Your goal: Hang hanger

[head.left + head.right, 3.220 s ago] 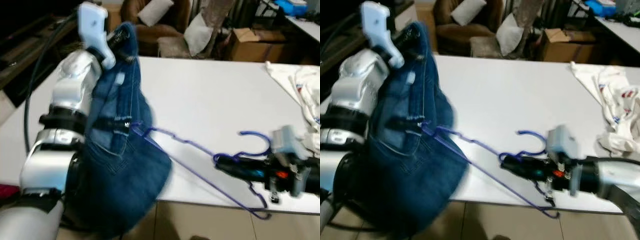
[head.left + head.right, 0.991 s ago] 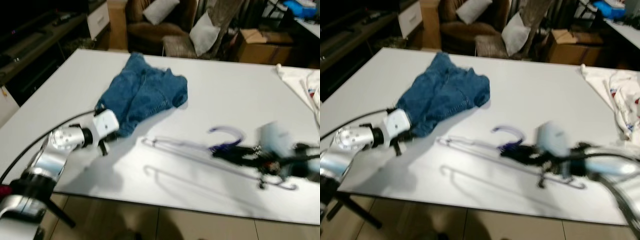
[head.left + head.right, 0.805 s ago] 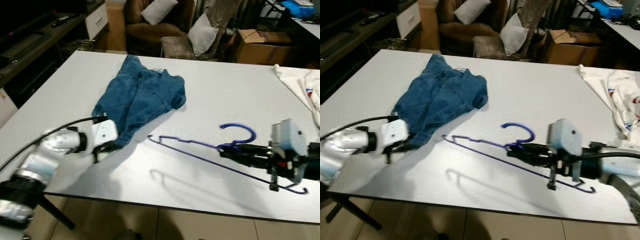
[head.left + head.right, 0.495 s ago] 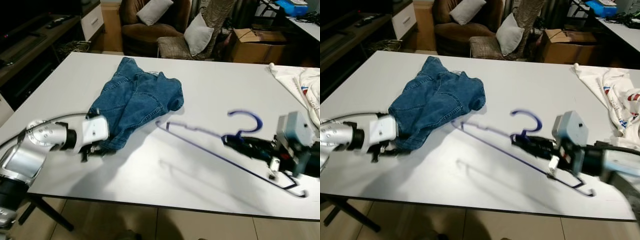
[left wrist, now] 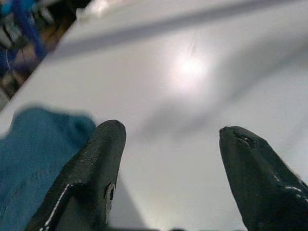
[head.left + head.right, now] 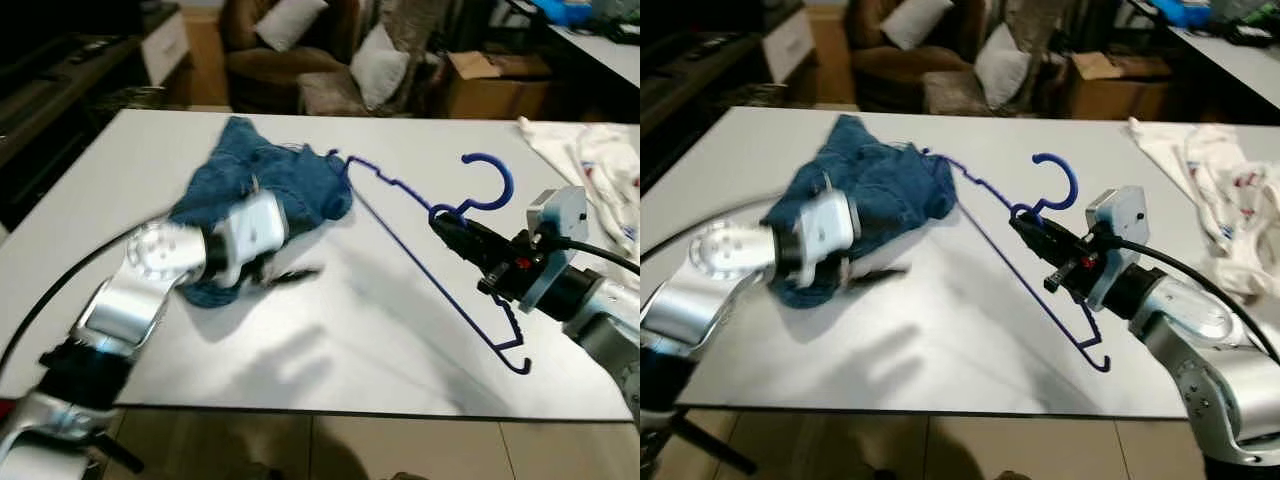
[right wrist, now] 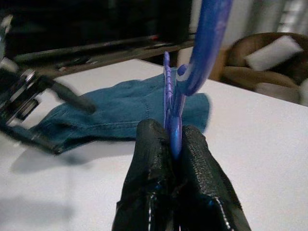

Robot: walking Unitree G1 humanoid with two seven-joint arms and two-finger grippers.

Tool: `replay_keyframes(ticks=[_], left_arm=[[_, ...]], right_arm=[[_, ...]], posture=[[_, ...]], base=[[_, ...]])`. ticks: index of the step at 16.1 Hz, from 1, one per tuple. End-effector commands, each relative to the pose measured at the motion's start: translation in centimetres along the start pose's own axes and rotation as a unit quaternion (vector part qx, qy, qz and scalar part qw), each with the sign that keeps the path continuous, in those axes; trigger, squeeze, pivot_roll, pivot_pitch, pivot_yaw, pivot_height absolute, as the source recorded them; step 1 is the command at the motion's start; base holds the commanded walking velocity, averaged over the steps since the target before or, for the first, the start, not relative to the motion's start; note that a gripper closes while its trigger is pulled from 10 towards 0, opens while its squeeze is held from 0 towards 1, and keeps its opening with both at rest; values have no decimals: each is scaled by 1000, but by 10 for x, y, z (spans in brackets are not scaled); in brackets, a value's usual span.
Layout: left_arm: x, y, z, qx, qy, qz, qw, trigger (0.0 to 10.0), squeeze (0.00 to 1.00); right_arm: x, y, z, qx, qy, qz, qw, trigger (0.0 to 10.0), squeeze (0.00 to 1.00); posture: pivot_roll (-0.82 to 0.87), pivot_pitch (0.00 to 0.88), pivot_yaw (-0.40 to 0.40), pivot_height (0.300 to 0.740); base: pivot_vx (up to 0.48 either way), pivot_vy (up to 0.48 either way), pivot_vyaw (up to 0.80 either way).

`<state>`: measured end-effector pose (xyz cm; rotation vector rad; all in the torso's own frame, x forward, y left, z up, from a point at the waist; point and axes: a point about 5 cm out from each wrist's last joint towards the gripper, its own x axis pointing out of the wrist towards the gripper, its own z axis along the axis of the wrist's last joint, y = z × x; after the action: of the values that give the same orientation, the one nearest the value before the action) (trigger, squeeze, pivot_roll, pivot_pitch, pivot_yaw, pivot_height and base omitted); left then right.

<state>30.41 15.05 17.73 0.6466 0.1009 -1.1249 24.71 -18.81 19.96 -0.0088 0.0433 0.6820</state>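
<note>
A blue wire hanger (image 6: 430, 250) is held up off the white table (image 6: 330, 350), its hook (image 6: 487, 178) uppermost. My right gripper (image 6: 447, 226) is shut on its neck just below the hook; in the right wrist view the wire runs up from between the right gripper's (image 7: 174, 144) closed fingers. The hanger's far end reaches over a crumpled pair of blue jeans (image 6: 275, 175) lying on the table's left half. My left gripper (image 6: 290, 275), blurred, hovers low at the near edge of the jeans. It stands open (image 5: 168, 139) with nothing between its fingers, denim (image 5: 33, 149) beside one finger.
White clothing (image 6: 600, 160) lies heaped on the table's right side. Behind the table are a brown armchair with cushions (image 6: 300, 50) and a cardboard box (image 6: 490, 75). The table's front edge (image 6: 320, 412) runs just below both arms.
My right gripper has turned the hanger, swinging its far end up over the jeans. My left arm has swung right along the near edge of the jeans.
</note>
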Motion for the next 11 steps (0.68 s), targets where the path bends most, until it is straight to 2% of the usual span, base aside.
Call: replay_keyframes(ticks=[1, 2, 3, 4, 5, 6, 7, 8, 9, 10, 11], left_arm=[[-11, 12, 0, -2, 1, 38, 999, 10000, 1000], [-21, 30, 8, -77, -63, 134, 986, 10000, 1000], [-23, 35, 8, -136, -107, 197, 965, 10000, 1000], [-22, 35, 4, -199, -137, 246, 939, 10000, 1000], [-18, 29, -2, -245, -152, 288, 913, 10000, 1000], [-16, 19, -9, -264, -148, 315, 899, 10000, 1000], [-13, -1, -15, -261, -133, 330, 898, 10000, 1000], [-12, -13, -17, -264, -125, 341, 894, 10000, 961], [-12, -22, -18, -273, -117, 355, 886, 10000, 863], [-11, -29, -21, -285, -110, 363, 880, 10000, 800], [-10, -32, -22, -291, -106, 366, 878, 10000, 800]], right_arm=[[1, 1, 4, -5, -6, -9, 1000, 10000, 0], [4, 3, 2, 3, -10, -34, 999, 10000, 0], [10, 3, -3, -9, 2, -77, 997, 10000, 0], [13, 8, -6, 3, 1, -85, 996, 10000, 0], [14, 17, -8, 34, -6, -79, 996, 10000, 0], [14, 22, -12, 51, -12, -91, 995, 10000, 0], [13, 28, -16, 87, -30, -123, 988, 10000, 0], [11, 29, -18, 107, -50, -163, 979, 10000, 0], [9, 29, -21, 119, -57, -210, 969, 10000, 0], [6, 31, -27, 109, -38, -240, 964, 10000, 0], [5, 32, -30, 107, -29, -250, 962, 10000, 0]], posture=[[-140, 0, 48, 740], [-139, 0, 44, 740], [-140, 2, 48, 740], [-133, 10, 50, 740], [-133, 15, 45, 740], [-140, 13, 33, 740], [-140, 6, 20, 740], [-137, 0, 13, 740], [-141, 0, 15, 740], [-148, 5, 23, 740], [-149, 10, 28, 740]], base=[[0, 0, 0], [0, 0, 0], [0, 0, 0], [0, 0, 0], [0, 0, 0], [0, 0, 0], [0, 0, 0], [0, 0, 0], [0, 0, 0], [0, 0, 0], [0, 0, 0]])
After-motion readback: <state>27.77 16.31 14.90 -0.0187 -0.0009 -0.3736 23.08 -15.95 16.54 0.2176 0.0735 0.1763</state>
